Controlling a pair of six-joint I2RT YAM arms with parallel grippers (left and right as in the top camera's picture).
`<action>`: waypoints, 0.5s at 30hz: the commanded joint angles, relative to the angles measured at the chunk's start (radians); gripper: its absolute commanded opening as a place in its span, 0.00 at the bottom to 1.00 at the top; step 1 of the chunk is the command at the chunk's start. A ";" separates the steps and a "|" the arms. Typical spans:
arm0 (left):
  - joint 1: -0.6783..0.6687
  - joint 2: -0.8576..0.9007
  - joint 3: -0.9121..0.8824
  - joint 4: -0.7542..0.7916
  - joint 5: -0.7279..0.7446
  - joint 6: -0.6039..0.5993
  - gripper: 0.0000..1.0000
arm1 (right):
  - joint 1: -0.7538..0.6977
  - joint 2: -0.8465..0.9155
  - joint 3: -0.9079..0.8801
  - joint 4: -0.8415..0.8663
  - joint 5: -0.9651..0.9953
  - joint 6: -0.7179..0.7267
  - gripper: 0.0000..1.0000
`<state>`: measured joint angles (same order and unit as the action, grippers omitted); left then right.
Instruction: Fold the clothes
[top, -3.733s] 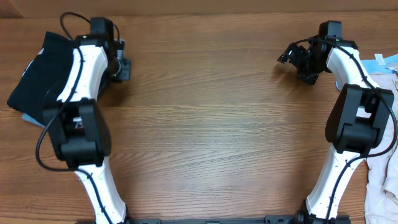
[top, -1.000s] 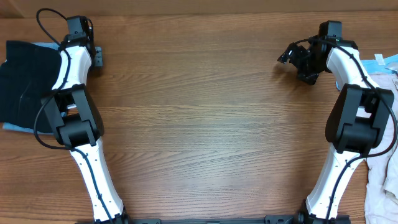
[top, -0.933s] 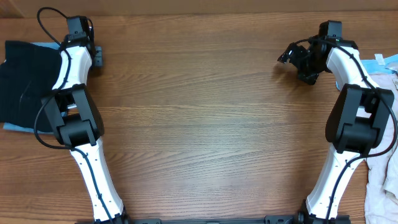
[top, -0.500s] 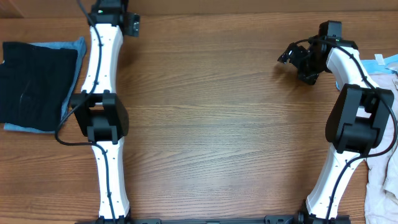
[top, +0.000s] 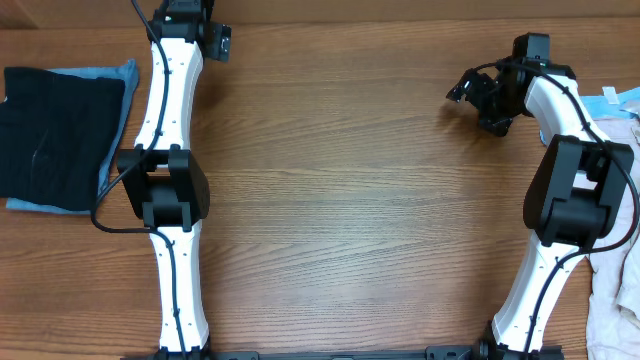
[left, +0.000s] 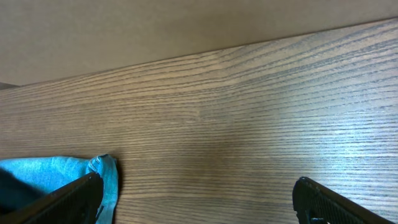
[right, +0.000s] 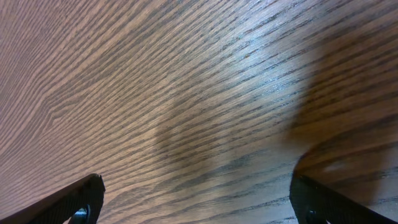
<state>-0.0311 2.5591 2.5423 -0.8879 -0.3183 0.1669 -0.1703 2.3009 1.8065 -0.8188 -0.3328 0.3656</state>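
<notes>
A folded black garment (top: 58, 135) lies flat at the table's left edge on top of a folded blue garment (top: 118, 75), whose corner also shows in the left wrist view (left: 59, 177). My left gripper (top: 218, 40) is at the far edge of the table, to the right of that stack and apart from it. It stands open (left: 199, 202) over bare wood, holding nothing. My right gripper (top: 470, 92) hovers at the far right, open (right: 196, 205), with only wood grain between its fingers.
A heap of pale unfolded clothes (top: 618, 290) lies at the right edge by the right arm's base. Light blue and white cloth (top: 618, 100) sits further back on the right. The wooden table (top: 340, 200) spans the space between the arms.
My left gripper has opened, left the black garment lying on the blue one, and swung right and back to the far edge. The right arm has not moved.
</notes>
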 joint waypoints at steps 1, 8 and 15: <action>0.005 -0.001 0.012 0.002 0.001 -0.010 1.00 | -0.004 -0.006 0.005 0.002 0.018 0.001 1.00; 0.004 -0.001 0.012 0.002 0.001 -0.010 1.00 | -0.006 -0.006 0.002 0.002 0.018 0.001 1.00; 0.004 -0.001 0.012 0.002 0.002 -0.010 1.00 | 0.026 -0.353 0.001 0.001 0.018 0.001 1.00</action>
<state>-0.0311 2.5591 2.5423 -0.8875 -0.3183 0.1669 -0.1631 2.1857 1.7920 -0.8299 -0.3210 0.3660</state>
